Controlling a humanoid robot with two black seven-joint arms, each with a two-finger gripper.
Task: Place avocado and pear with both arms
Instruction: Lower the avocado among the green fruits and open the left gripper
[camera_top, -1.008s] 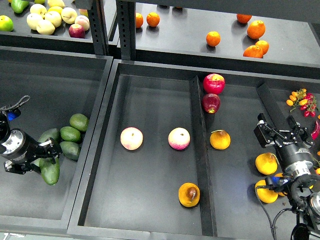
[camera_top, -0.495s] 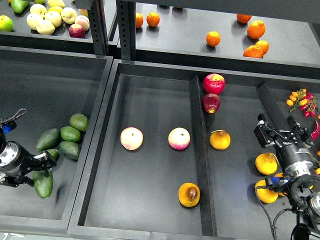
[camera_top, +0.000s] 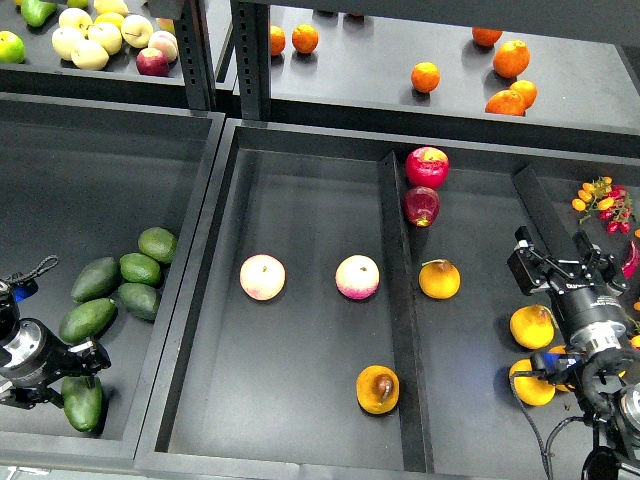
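Left pincer (camera_top: 88, 362) is pinching the avocado (camera_top: 82, 402); it's smooth and slick, so stay mid-body. Right pincer (camera_top: 560, 262) looks spread; pear (camera_top: 378, 389) probably bruises, go gentle.

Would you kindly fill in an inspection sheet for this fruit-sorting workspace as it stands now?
Surface: dark divided trays, no spills seen.
Job's things: avocado at the left gripper, in the left tray; pear lying free, low in the middle tray.
Clutter: five more avocados; two pale pink-yellow fruits; two red apples; yellow-orange fruits in the right tray.
Grippers: left on or just above the avocado, grip unclear; right gripper empty, fingers apart.
Cables: black cord by the left arm.
Surroundings: back shelf with oranges and mixed fruit.
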